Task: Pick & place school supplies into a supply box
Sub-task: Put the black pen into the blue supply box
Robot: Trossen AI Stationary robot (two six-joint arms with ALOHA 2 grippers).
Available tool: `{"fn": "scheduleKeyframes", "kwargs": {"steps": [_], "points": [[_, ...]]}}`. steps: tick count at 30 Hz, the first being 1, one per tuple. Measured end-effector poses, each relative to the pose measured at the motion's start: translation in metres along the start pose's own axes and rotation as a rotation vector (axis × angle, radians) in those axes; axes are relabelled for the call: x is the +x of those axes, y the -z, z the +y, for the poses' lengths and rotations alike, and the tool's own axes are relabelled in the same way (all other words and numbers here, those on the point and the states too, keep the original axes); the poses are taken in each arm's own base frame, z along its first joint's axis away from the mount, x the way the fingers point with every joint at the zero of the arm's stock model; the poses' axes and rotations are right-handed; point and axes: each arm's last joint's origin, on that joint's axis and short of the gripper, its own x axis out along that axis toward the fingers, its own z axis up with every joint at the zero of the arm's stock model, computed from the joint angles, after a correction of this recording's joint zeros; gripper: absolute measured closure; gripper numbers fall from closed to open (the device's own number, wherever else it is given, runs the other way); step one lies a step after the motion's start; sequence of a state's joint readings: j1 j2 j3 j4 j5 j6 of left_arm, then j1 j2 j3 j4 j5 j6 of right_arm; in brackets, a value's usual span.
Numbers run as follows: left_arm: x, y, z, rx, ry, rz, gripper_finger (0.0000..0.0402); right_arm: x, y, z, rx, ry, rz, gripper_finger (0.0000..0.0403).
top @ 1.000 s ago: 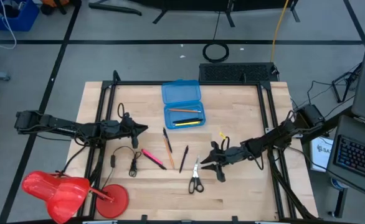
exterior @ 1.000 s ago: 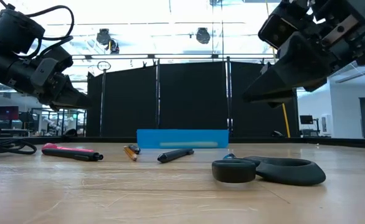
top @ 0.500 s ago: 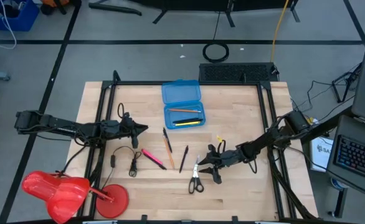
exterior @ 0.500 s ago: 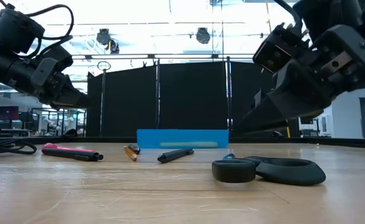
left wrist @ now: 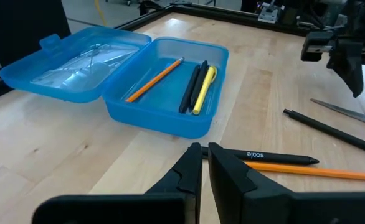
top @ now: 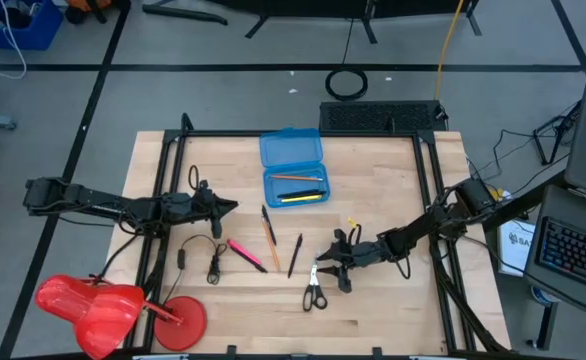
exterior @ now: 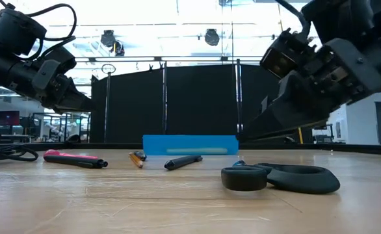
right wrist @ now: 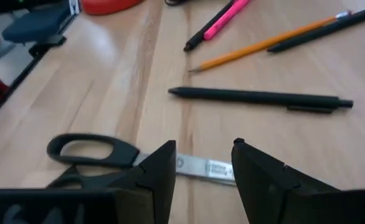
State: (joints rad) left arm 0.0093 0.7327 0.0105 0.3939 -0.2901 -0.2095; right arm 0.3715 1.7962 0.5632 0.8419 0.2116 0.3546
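Observation:
The open blue supply box (top: 294,186) lies at the table's far middle, its lid (top: 290,148) folded back; an orange pencil, two black pens and a yellow pen (left wrist: 202,90) lie inside. On the wood nearer lie a black pen (top: 266,218), an orange pencil (top: 271,240), another black pen (top: 295,255), a pink pen (top: 245,253) and black-handled scissors (top: 314,291). My right gripper (right wrist: 201,163) is open, low over the scissors, its fingers spaced along the steel blades (right wrist: 198,167), apart from them. My left gripper (left wrist: 204,155) hovers shut at the table's left.
A thin black cable with a plug (top: 213,258) lies left of the pink pen. Red plastic things (top: 103,305) sit at the near left corner. Black frame rails (top: 428,200) run along the table's sides. Bare wood lies right of the scissors.
My right gripper has sunk toward the scissors and gone a little toward the table's left, its fingers now at the blades. Nothing on the table has moved.

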Motion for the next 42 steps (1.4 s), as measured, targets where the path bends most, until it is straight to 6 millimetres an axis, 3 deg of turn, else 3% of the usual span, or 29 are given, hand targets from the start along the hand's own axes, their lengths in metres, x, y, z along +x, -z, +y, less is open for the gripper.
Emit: {"fn": "scheduleKeyframes", "kwargs": {"steps": [4,9,14,20,30,37,42], "points": [[0.000,0.000,0.000,0.004,0.000,0.000,0.0371,0.007,-0.007,-0.002,-0.042,-0.006,0.036,0.0258],[0.000,0.000,0.000,0.006,0.000,0.000,0.0371,0.023,-0.033,0.001,-0.204,0.005,0.078,0.0260],[0.000,0.000,0.000,0.006,-0.001,0.001,0.0371,0.033,-0.049,-0.011,-0.290,0.072,0.203,0.0265],[0.000,0.000,0.000,0.018,0.000,0.001,0.0371,0.038,-0.068,-0.026,-0.311,0.002,0.256,0.0266],[0.000,0.000,0.000,0.021,0.000,-0.003,0.0371,0.046,-0.072,-0.041,-0.343,-0.049,0.230,0.0266],[0.000,0.000,0.000,0.023,0.000,-0.003,0.0371,0.077,-0.063,-0.037,-0.408,-0.082,0.288,0.0266],[0.000,0.000,0.000,0.024,0.000,-0.001,0.0371,0.090,-0.069,-0.032,-0.446,-0.092,0.339,0.0266]]}}
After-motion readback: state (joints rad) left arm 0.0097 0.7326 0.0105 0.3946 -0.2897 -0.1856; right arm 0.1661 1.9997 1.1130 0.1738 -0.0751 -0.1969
